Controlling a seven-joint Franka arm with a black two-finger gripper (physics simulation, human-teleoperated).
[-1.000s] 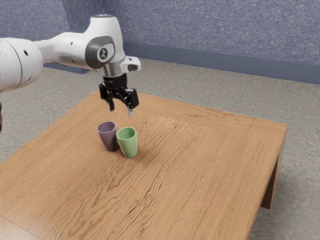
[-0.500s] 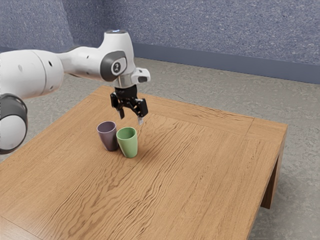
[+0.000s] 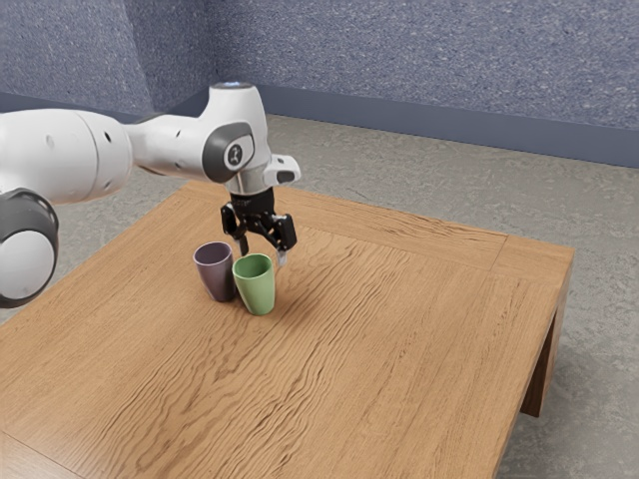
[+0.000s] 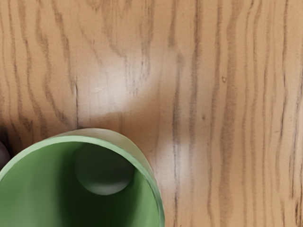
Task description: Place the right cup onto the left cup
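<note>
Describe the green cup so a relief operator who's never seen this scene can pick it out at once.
Start at the big wooden table and find the gripper low over it, jaws apart. The green cup stands upright close by, its open mouth up. Its neighbour, the cup on the exterior view's left, is dark purple; yours is light green.

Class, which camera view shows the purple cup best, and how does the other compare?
The exterior view: there the purple cup has its rim and most of its side in sight. The wrist view catches a dark sliver of it, beside the green cup.
</note>
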